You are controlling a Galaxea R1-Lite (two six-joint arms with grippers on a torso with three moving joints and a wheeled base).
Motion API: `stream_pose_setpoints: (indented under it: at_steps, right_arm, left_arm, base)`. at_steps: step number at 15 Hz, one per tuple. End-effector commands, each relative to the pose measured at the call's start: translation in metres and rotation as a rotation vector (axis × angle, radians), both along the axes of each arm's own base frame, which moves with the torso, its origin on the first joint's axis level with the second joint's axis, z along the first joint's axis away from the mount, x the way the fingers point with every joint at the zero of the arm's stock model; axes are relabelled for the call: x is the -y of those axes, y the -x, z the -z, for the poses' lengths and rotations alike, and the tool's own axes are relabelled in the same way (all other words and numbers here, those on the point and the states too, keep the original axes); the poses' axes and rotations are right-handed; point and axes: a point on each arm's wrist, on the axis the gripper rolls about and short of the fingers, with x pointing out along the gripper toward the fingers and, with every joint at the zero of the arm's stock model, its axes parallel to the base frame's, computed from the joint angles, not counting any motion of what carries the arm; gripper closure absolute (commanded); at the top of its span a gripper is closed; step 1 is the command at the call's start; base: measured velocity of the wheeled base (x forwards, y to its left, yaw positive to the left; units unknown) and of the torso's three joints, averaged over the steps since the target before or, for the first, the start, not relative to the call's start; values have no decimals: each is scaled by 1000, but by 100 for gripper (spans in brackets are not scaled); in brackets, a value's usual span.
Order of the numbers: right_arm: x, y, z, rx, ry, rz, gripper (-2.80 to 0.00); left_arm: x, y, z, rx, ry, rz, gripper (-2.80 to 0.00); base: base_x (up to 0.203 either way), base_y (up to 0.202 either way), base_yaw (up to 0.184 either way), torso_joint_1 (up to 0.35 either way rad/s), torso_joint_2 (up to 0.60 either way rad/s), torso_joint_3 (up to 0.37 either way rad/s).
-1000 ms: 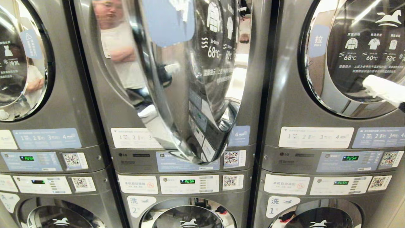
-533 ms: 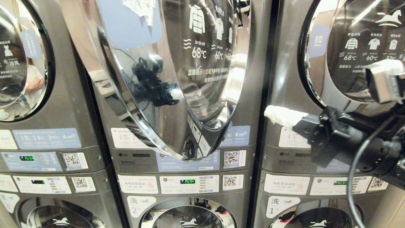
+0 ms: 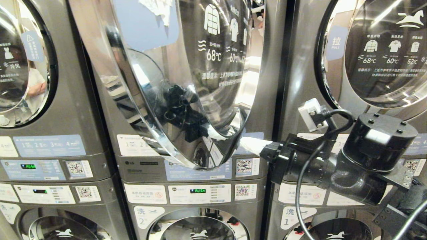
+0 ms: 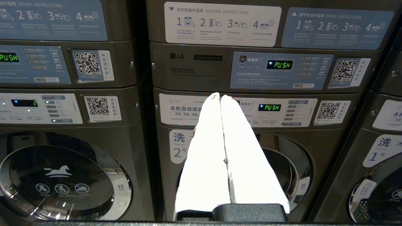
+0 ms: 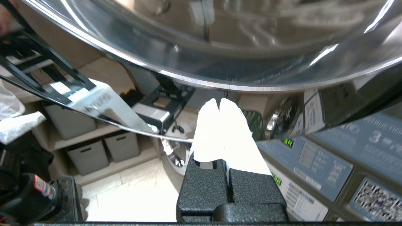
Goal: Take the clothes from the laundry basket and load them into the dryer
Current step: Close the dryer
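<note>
Head view: right gripper (image 3: 252,145), white-wrapped fingers pressed together and empty, sits at the lower rim of the round chrome-and-glass dryer door (image 3: 173,83), which looks stiff, heavy and slippery, best taken by its rim. Left wrist view: left gripper (image 4: 220,98) pressed together, parked before the lower machines. Right wrist view: same rim just beyond the fingertips; clothes and basket unseen.

3 stacked machine columns (image 3: 196,173) in head view. 3 upper dryer doors: 1 open, middle (image 3: 173,83); 2 closed, left (image 3: 23,63) and right (image 3: 377,56). 3 lower washer windows (image 3: 198,226). 6 QR stickers (image 3: 245,165). 6 lit green displays (image 3: 197,191). 1 hand: right (image 3: 245,144).
</note>
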Motion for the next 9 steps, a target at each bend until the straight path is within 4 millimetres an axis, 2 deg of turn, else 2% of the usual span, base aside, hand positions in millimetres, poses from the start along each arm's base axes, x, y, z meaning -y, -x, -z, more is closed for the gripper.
stream_pose_setpoints:
  at_steps: [1,2,4,6,9]
  right_arm:
    - [-6,-8,12,-29,20,-4,0]
    - [-9,-11,14,-31,21,-7,0]
    - [-30,-26,15,-16,4,-25,0]
    - [-70,-40,15,51,-60,-30,0]
    - [-128,-55,5,154,-197,25,0]
  left_arm:
    - [0,0,0,-1,1,-1,0]
    - [0,0,0,-1,1,-1,0]
    - [0,0,0,0,1,-1,0]
    - [0,0,0,-1,1,-1,0]
    - [0,0,0,-1,1,-1,0]
  base:
    - [0,0,0,0,0,0]
    - [0,0,0,0,0,0]
    - [0,0,0,0,0,0]
    - [0,0,0,0,0,0]
    - [0,0,0,0,0,0]
